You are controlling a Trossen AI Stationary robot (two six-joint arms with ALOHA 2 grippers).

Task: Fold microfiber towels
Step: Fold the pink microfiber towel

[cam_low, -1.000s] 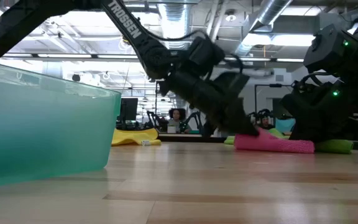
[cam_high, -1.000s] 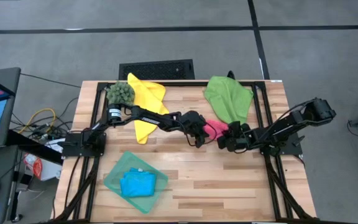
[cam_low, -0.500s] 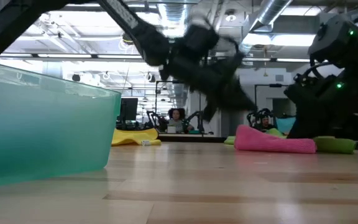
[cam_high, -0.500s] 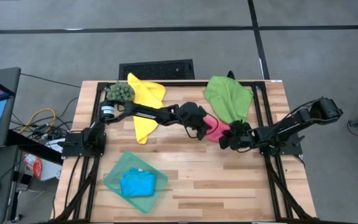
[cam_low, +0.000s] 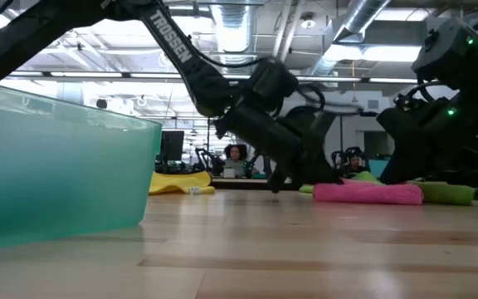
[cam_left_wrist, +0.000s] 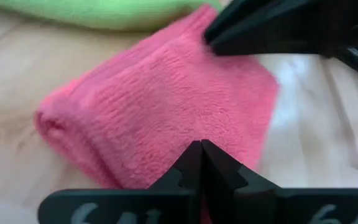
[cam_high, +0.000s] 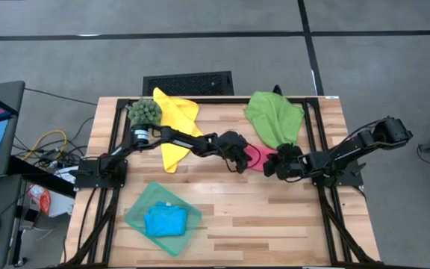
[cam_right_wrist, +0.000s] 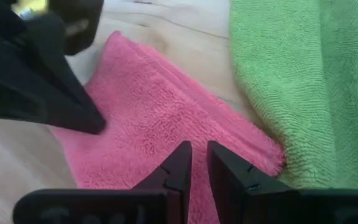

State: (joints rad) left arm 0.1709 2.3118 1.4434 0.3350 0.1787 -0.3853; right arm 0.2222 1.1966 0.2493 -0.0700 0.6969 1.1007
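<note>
Flanking folded pink towel [cam_high: 258,155] mid-table: our left gripper [cam_high: 239,163] pressed together, empty; right gripper [cam_high: 273,166] slightly parted, gripping nothing.

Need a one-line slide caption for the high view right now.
Both grippers, left and right, meet at the folded pink towel; yellow towel and green towel wait, blue towel in tray.

My fingers [cam_left_wrist: 201,163] are black against a pink towel [cam_left_wrist: 160,118]. Beside it I see a green towel [cam_high: 275,118], then a yellow towel [cam_high: 175,123], and a bright blue towel [cam_high: 164,220] inside a translucent teal tray [cam_high: 136,215] on pale striped wood [cam_high: 275,217].
</note>
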